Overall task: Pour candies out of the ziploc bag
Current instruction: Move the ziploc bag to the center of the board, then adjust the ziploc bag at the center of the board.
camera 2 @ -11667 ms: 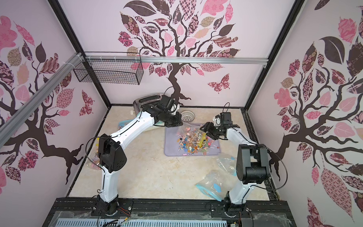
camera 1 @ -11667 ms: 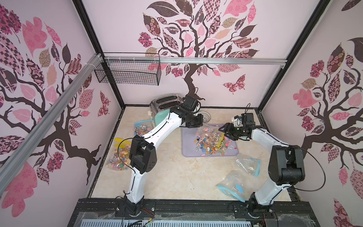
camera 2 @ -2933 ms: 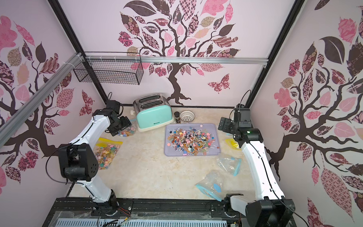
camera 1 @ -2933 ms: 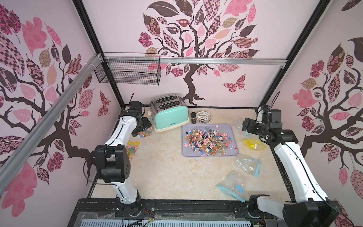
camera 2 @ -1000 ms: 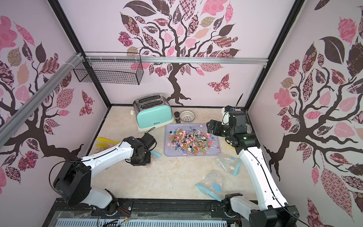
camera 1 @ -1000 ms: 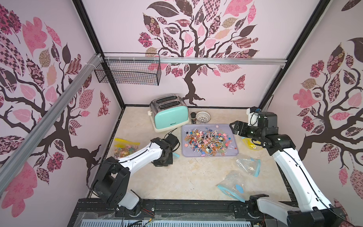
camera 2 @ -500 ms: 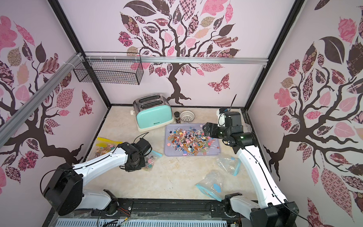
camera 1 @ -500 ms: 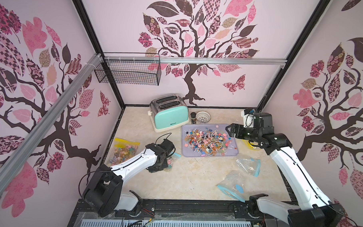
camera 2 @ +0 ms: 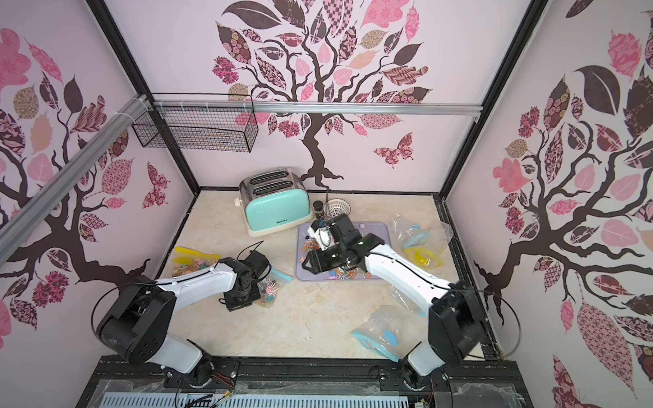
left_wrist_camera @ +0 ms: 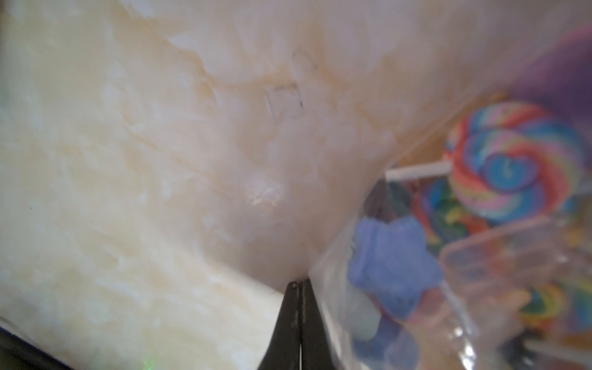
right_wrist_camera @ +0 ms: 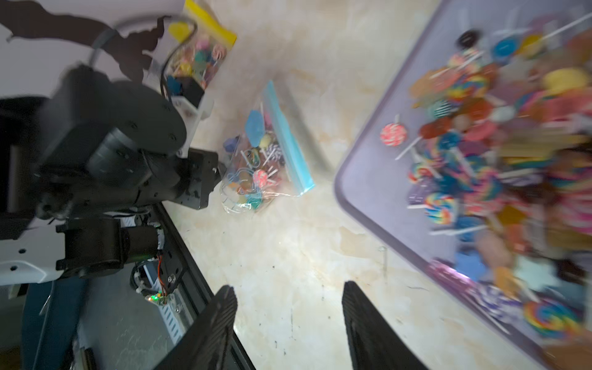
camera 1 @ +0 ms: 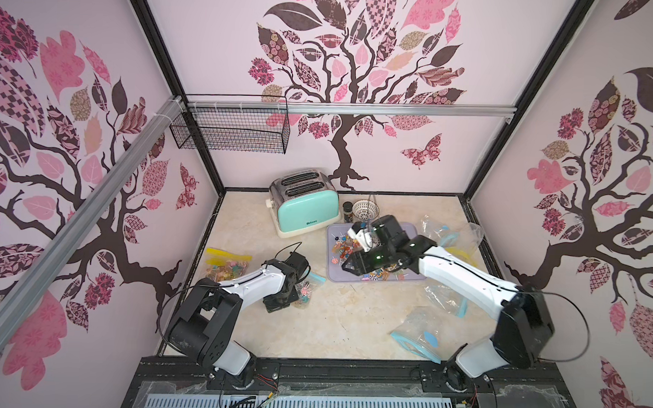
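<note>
Your left gripper (left_wrist_camera: 299, 283) is clenched on the corner of the blue-zipped ziploc bag (right_wrist_camera: 290, 150), candies (right_wrist_camera: 260, 177) inside, lying beside the purple tray (right_wrist_camera: 368, 179). Your right gripper (right_wrist_camera: 288, 288) hangs spread, empty.

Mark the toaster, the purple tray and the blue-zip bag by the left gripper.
toaster (camera 1: 306, 211): in a top view, mint front face.
tray (right_wrist_camera: 365, 173): right wrist view, bare floor near its corner.
blue-zip bag (right_wrist_camera: 259, 157): right wrist view, clear film at its middle.
</note>
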Controlling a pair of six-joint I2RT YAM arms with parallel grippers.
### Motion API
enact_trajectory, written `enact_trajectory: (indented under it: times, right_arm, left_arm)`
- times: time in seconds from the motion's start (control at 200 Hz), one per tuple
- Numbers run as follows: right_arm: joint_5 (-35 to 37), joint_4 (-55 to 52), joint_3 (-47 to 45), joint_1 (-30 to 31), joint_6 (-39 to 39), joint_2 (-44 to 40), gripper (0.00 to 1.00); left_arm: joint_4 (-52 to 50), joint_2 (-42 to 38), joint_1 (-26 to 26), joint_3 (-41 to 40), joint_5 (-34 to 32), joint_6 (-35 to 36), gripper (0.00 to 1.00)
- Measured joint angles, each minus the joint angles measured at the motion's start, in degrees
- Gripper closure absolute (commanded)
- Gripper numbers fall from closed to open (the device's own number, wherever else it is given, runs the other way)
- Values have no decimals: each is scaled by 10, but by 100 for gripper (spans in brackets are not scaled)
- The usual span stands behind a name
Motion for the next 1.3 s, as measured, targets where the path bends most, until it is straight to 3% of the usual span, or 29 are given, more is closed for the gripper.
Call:
enact_trajectory:
  times: [0.12,0.29,0.49,0.75,1.025,1.3]
  right_arm:
    - [-18,38,22,38,19,93,52]
    - [-19,71,71,46,41,183,47]
    - [-9,93,118,48,57,226,47]
    - [0,105,141,58,71,268,55]
    - [9,127,56,85,84,247,58]
    - [10,151,-81,132,142,152,59]
  left_arm:
    - [44,4,44,2,3,11,100]
    - [108,33,91,28,16,42,100]
    - [163,87,95,83,44,70,100]
    - [215,124,95,116,111,90,100]
    - [240,132,95,118,179,117,100]
    - [187,119,86,122,168,152,98]
